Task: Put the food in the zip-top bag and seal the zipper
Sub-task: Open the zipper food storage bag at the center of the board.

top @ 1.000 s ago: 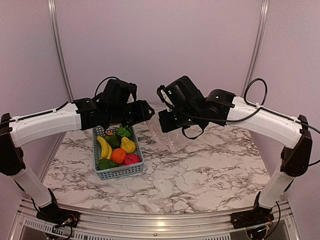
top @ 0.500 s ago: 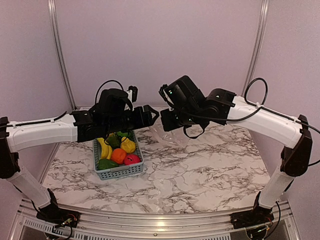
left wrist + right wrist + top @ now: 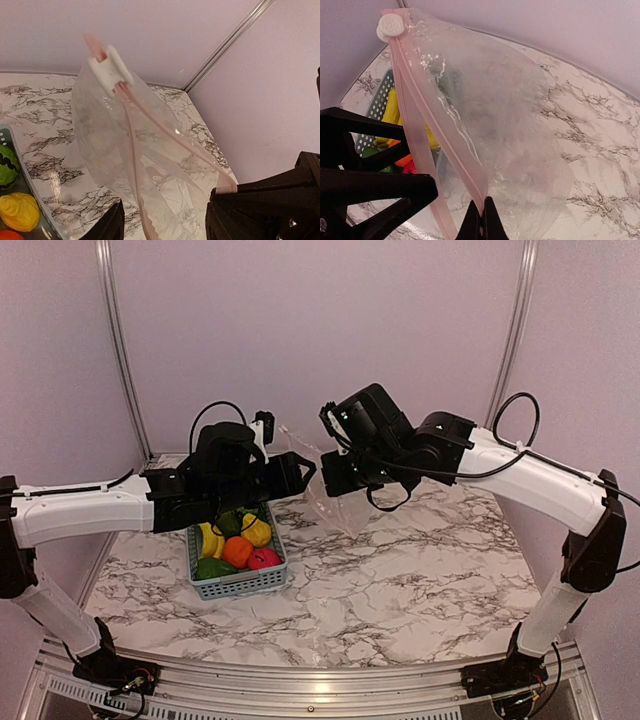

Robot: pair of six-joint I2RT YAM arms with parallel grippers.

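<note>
Only the wrist views show it: right end effector [image 3: 481, 223] clamped on the zipper [image 3: 415, 110], left end effector [image 3: 164, 225] apart astride it. The clear, crinkly zip-top bag [image 3: 515, 150] hangs between them, mouth parted, above the surface [image 3: 400, 580].

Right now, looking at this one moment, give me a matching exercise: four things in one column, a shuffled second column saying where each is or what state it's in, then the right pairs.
Things:
1. bag
2. slider
3. toy food
4. left fingers

Places or states:
A. apart, with one edge of the bag's mouth running between them
B. lying in the basket
C. hanging in the air, pinched by the right fingers
D. at the upper end of the zipper

Pairs: 1-C, 2-D, 3-B, 4-A.
</note>
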